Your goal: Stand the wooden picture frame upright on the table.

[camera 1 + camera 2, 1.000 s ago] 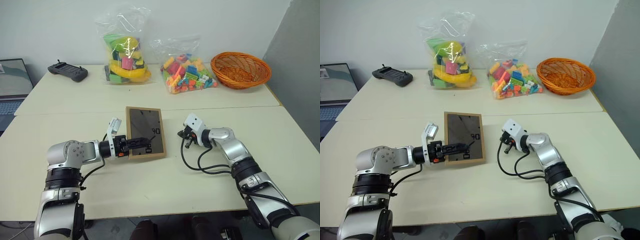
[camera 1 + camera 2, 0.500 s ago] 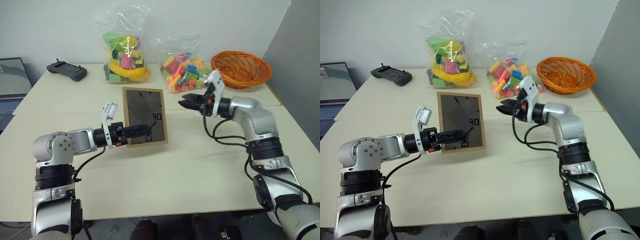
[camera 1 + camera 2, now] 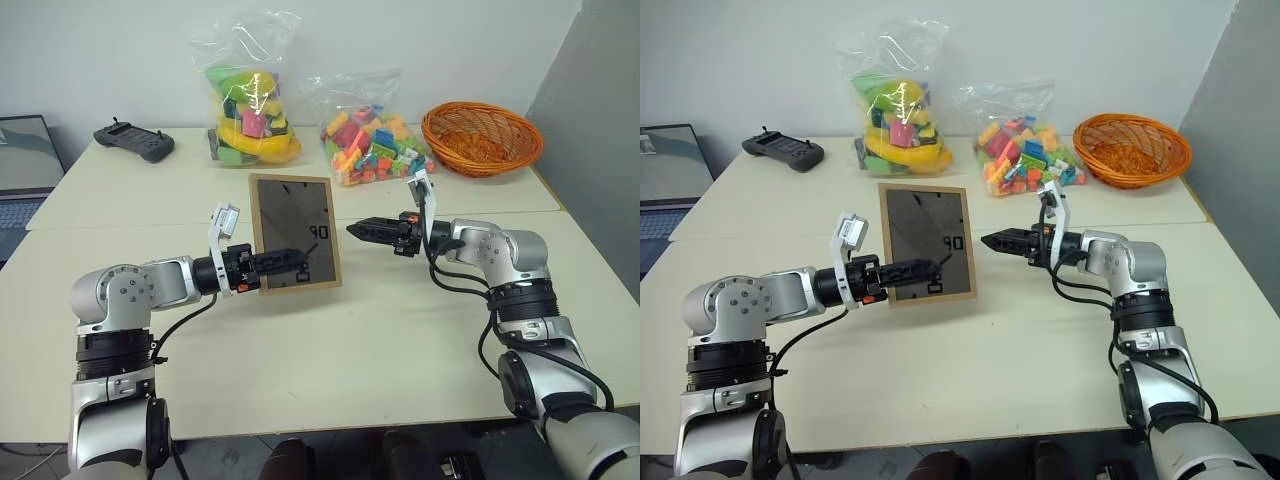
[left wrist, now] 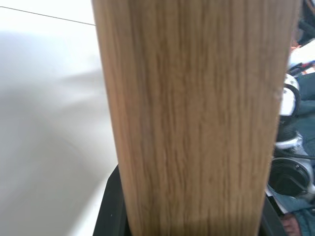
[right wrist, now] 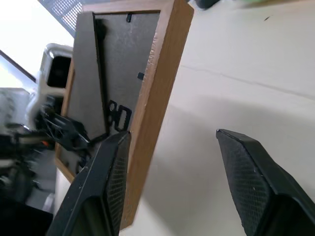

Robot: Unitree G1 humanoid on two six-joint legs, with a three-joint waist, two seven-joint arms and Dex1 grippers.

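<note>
On the broad matte cream table, we have raised the wooden picture frame nearly upright, dark backing towards us, so standing it looks close. Our left gripper stays clamped on its left edge. Our right gripper, opened and empty, has swung beside its smooth light-wood rim.

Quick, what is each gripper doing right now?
Left gripper: closed on the frame, holding it up.
Right gripper: open, holding nothing, pointing at the frame's edge.
</note>
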